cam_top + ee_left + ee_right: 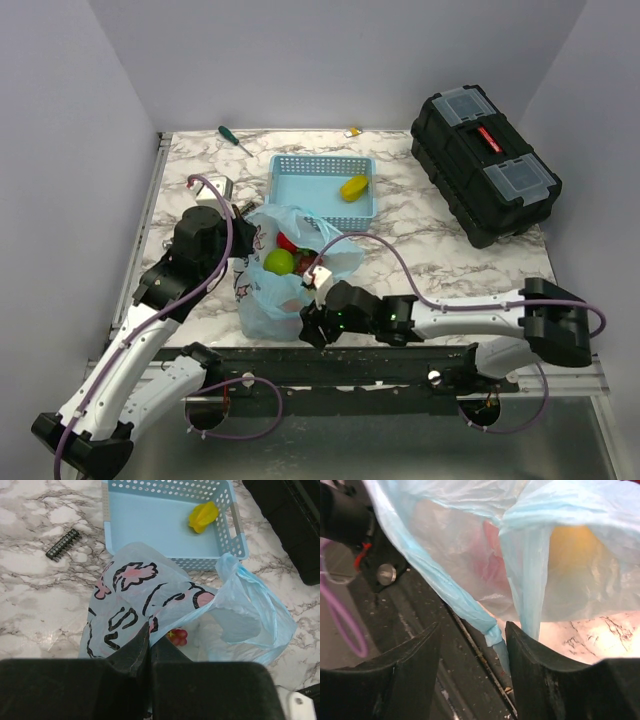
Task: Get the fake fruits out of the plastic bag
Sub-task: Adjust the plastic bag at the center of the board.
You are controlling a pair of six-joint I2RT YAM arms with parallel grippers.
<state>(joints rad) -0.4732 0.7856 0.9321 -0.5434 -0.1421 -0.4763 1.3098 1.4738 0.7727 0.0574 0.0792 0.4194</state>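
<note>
Top view: translucent light-blue plastic bag [290, 290] on white marbled counter [420, 250], long axis near-to-far, mouth up, glossy fake fruits [279, 262] inside.
Left wrist: left end effector [146, 630] clamped on its film.
Right wrist: right end effector [472, 630] apart, straddling a bag strip.

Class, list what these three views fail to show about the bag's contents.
Top view: plastic bag folds hide any fruit beneath the green apple and red fruit.
Right wrist: the bag's film blurs a yellow shape; its kind is unclear.
Left wrist: the left gripper blocks the bag's near side.
</note>
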